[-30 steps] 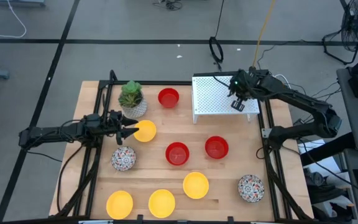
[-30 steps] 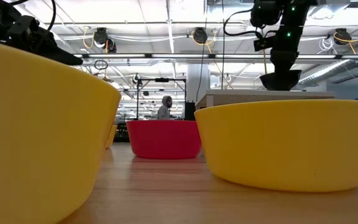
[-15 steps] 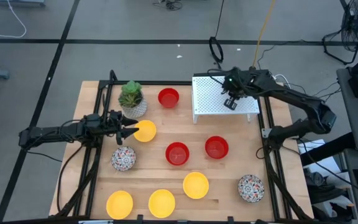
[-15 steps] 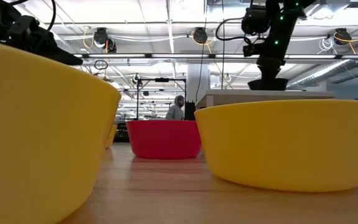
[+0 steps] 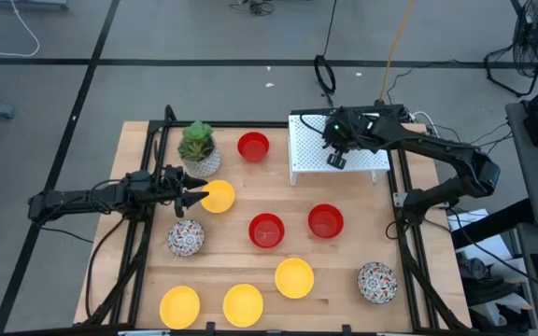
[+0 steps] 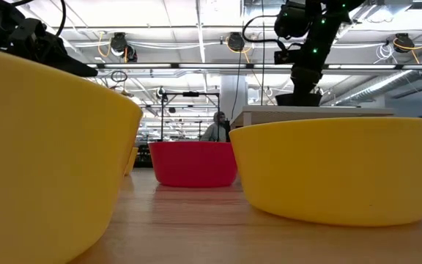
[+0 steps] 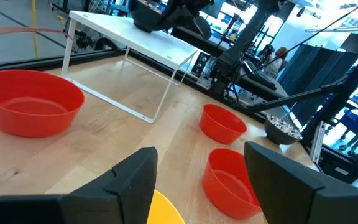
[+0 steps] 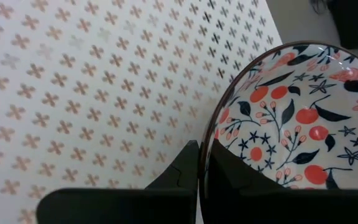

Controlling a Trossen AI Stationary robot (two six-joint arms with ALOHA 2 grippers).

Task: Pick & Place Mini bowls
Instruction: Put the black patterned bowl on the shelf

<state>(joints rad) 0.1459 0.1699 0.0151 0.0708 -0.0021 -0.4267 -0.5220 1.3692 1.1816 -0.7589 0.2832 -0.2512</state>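
My right gripper is shut on a white mini bowl with a red-and-dark pattern. It holds the bowl just over the white perforated shelf at the far right. In the low view the bowl shows dark, close above the shelf top. My left gripper stands open and level at the table's left. A yellow mini bowl sits on the table just in front of its fingertips. Other red, yellow and patterned mini bowls sit on the table. My right gripper pinches the patterned bowl's rim, with one finger outside the wall and the other inside. The fingers slant down from above. The bowl is lifted, its inside tilted toward the wrist camera, low over the shelf.
Red bowls, yellow bowls and patterned bowls stand across the table. A white pot with a green plant stands at the far left. A person shows in the room behind.
My right gripper has carried the patterned bowl over the shelf toward the table's left edge, sinking a little and tipping further down. It stays shut on the bowl.
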